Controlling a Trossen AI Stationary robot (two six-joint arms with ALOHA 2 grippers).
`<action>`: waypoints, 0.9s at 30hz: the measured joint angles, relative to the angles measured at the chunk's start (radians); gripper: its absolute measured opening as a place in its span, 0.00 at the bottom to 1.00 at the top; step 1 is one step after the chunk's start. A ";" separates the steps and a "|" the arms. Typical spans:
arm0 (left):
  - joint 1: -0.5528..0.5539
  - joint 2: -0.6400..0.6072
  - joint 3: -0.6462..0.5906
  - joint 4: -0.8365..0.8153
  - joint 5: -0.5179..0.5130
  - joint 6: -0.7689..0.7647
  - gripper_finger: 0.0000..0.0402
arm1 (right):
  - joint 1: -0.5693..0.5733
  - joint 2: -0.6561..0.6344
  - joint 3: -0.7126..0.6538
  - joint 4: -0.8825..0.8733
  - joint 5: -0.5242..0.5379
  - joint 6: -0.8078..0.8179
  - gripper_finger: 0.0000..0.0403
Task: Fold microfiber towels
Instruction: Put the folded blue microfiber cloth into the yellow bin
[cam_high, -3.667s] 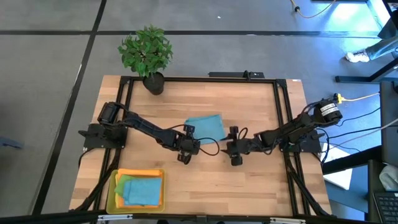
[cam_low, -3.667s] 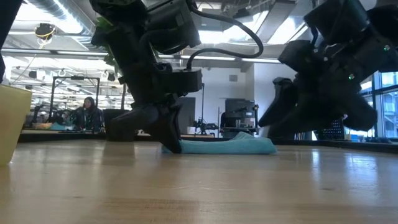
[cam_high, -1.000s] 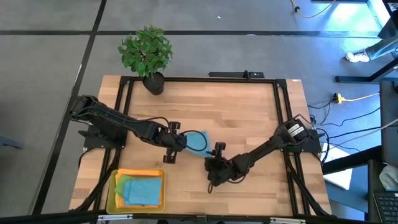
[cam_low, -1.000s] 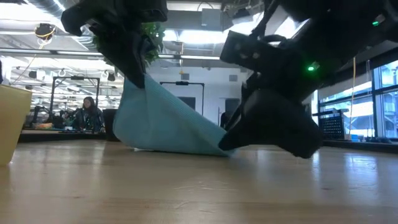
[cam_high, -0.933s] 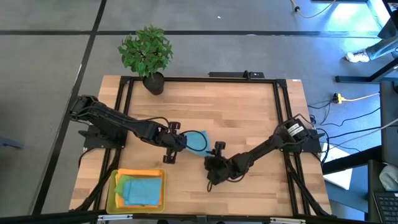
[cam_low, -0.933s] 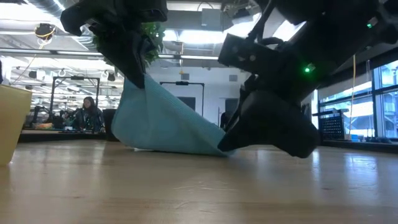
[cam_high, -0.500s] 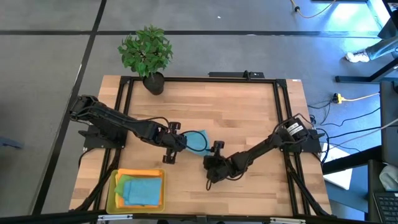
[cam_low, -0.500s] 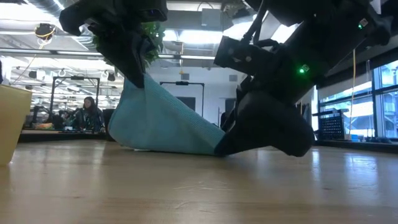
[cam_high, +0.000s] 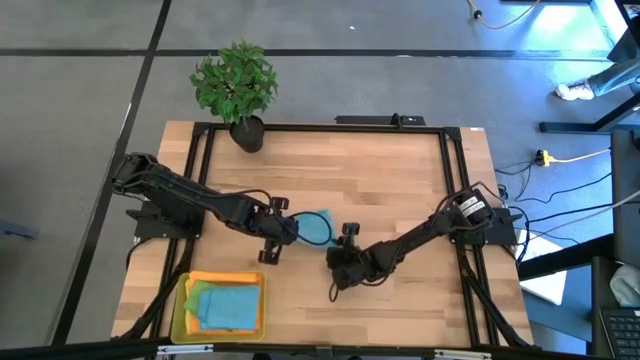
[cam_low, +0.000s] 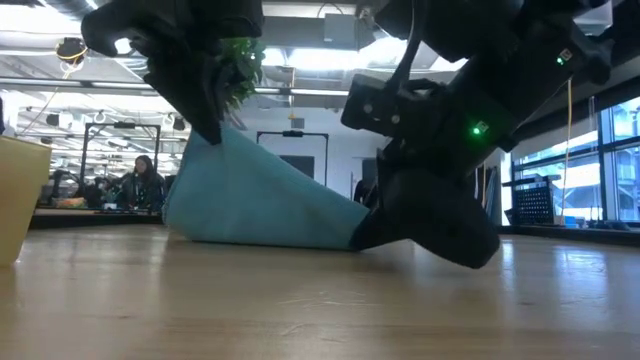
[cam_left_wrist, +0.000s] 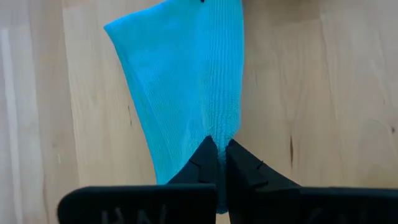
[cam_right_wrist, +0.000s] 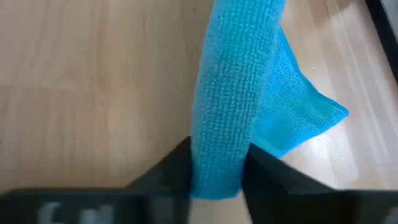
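You're mid-fold on one teal-blue towel (cam_high: 318, 228) at table centre. The left gripper (cam_high: 281, 235) is pinched tight on one raised corner. The right gripper (cam_high: 338, 262) has its fingers partly apart around a rolled edge, low by the tabletop. Folded towels already lie in the yellow tray (cam_high: 182, 305) at the near left. From above, both arms hide most of the cloth, so its fold lines are hard to judge.
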 joint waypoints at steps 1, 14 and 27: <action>0.000 0.000 0.000 -0.003 0.000 -0.003 0.00 | 0.000 0.000 0.001 -0.001 0.001 -0.007 0.25; -0.157 -0.016 0.280 -0.508 -0.077 -0.158 0.00 | 0.025 -0.010 0.263 -0.141 -0.042 -0.197 0.02; -0.492 -0.101 0.413 -0.851 -0.123 -0.631 0.00 | -0.046 -0.010 0.476 -0.081 -0.245 -0.423 0.02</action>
